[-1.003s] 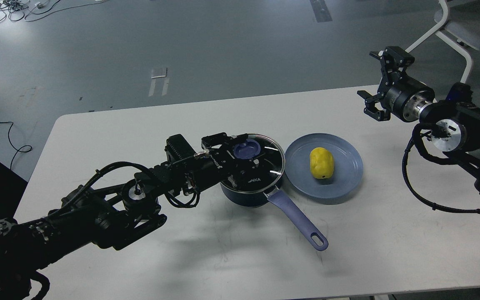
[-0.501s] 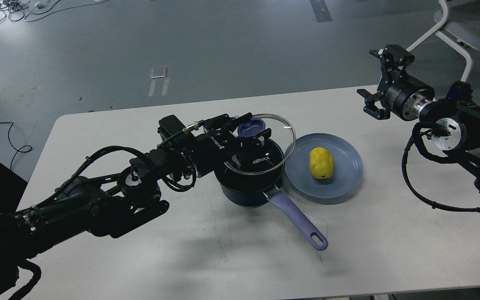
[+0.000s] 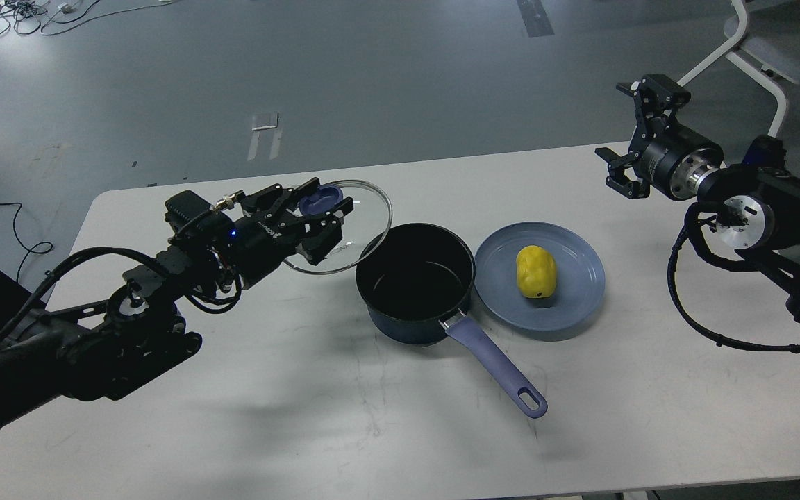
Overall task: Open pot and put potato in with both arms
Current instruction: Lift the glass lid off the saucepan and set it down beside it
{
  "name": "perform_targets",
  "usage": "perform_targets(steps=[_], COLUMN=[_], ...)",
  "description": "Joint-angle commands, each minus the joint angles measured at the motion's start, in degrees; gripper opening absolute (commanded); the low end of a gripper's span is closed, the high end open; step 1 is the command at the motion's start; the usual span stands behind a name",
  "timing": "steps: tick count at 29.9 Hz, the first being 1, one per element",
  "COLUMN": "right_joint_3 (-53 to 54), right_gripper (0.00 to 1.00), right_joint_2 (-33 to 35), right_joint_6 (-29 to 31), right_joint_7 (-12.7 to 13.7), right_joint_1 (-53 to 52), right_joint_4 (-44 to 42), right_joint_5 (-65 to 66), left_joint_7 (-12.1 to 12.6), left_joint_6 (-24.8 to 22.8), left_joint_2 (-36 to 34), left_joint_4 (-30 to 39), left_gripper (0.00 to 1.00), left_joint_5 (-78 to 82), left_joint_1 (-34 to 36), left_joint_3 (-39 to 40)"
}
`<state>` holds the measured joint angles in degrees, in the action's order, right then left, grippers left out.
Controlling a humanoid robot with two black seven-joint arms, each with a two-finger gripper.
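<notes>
Faintly, lid (image 3: 344,229) lettering unreadable; left end effector (image 3: 317,212) gripping knob (image 3: 321,199).

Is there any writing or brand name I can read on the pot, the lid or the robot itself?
Glass lid: faint pale lettering near the left claw, too blurred to read.
Left claw body: small white print, too small to read.
Pot, potato, plate: no text visible.

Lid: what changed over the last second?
The left hand, gripping the knob, lifted the glass lid off the pot and carried it left; the pot now stands open. The potato, plate and right hand stayed put.
</notes>
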<state>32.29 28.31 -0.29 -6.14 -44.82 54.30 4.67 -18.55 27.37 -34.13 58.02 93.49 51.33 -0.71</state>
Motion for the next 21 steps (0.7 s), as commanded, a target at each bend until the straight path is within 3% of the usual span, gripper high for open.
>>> perform_targets(steps=[1,12,16,21], right_joint_3=[-0.1,-0.2,-0.3,-1.3], right_gripper=[1.00,1.00,1.00,1.00], right_joint_2=[0.0,0.0,0.1,0.0], right_joint_6=[0.0,0.0,0.0,0.0], right_joint_7=[0.1,0.1,0.1,0.1], right_joint_1=[0.0,-0.2,-0.3,-0.6], right_joint_4=[-0.1,-0.2,-0.2,-0.2], right_joint_5=[0.1,0.1,0.1,0.1], left_joint_7=[-0.1,0.0,-0.1,-0.5], left_joint_6=[0.6,0.6,0.6,0.6], left_joint_2=[-3.3,-2.3,1.5,2.0], left_joint_4=[-0.3,-10.0,-14.8,-15.9], left_gripper=[0.27,0.27,0.27,0.28], left_joint_5=[-0.4,-1.4,-1.3,-1.4], left_joint_1=[-2.3,-12.1,-13.0,-12.9], left_joint_3=[0.2,0.1,0.0,0.0])
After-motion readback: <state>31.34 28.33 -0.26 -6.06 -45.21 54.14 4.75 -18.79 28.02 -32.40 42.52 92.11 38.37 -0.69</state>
